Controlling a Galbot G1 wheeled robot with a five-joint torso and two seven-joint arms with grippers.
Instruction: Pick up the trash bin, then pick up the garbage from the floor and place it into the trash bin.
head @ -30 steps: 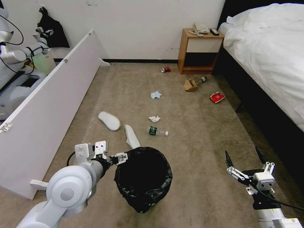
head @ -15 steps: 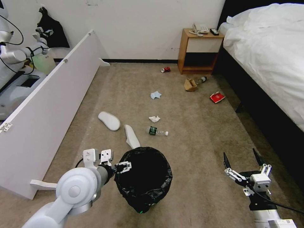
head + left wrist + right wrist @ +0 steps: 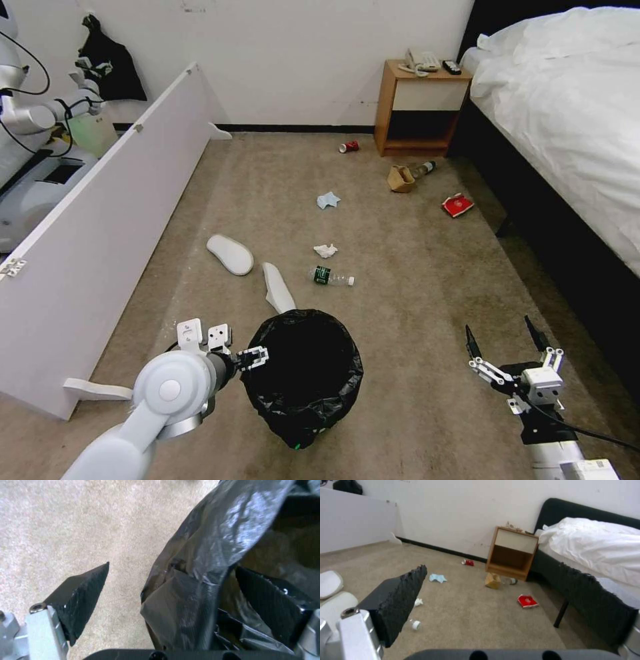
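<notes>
Black-lined trash bin [image 3: 303,373] upright on carpet

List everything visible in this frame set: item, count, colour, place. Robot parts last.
trash bin: 1, black-lined, near floor
slippers: 2, white, beyond bin
bottles: 2, clear, mid-carpet and by bag
tissue: 1, white, mid-carpet
face mask: 1, light blue, farther back
paper bag: 1, brown, by nightstand
can: 1, red, near wall
packet: 1, red, near bed
nightstand: 1, wooden
bed: 1, white bedding
panel: 1, white, left
left hand: open, straddling bin rim
right hand: open, above carpet
</notes>
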